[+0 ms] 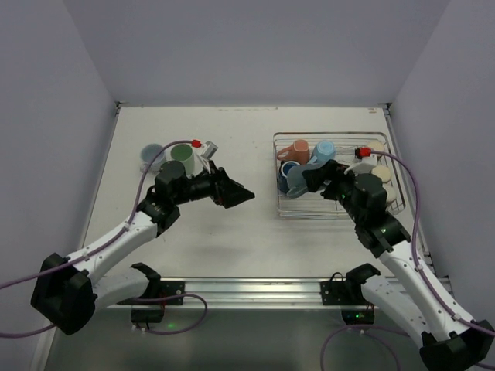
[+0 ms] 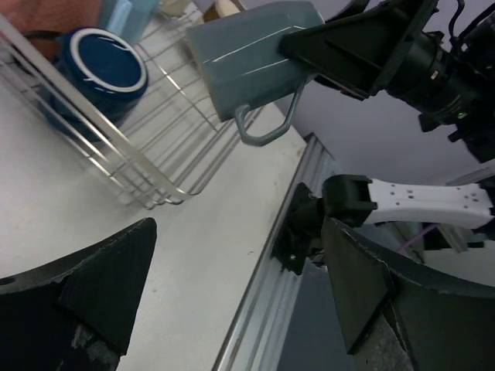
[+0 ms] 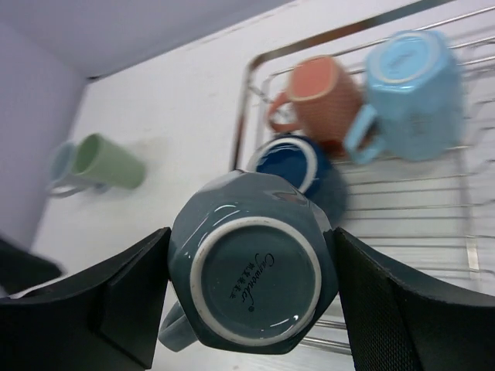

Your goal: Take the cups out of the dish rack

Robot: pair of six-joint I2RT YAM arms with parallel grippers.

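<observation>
The dish rack (image 1: 332,134) stands at the right of the table. My right gripper (image 1: 308,179) is shut on a grey-blue mug (image 3: 255,270) at the rack's near left corner; the mug's base faces the wrist camera and both fingers press on its sides. In the left wrist view this mug (image 2: 247,62) hangs above the rack's wire edge (image 2: 116,166), handle down. A salmon mug (image 3: 321,93), a light blue mug (image 3: 410,77) and a dark blue cup (image 3: 290,158) sit in the rack. My left gripper (image 1: 240,195) is open over bare table, with nothing between its fingers.
A green cup (image 1: 182,158) and a pale blue cup (image 1: 151,157) stand on the table at the far left, behind my left arm. Three beige cups sit in the rack's right part. An aluminium rail (image 1: 247,286) runs along the near edge.
</observation>
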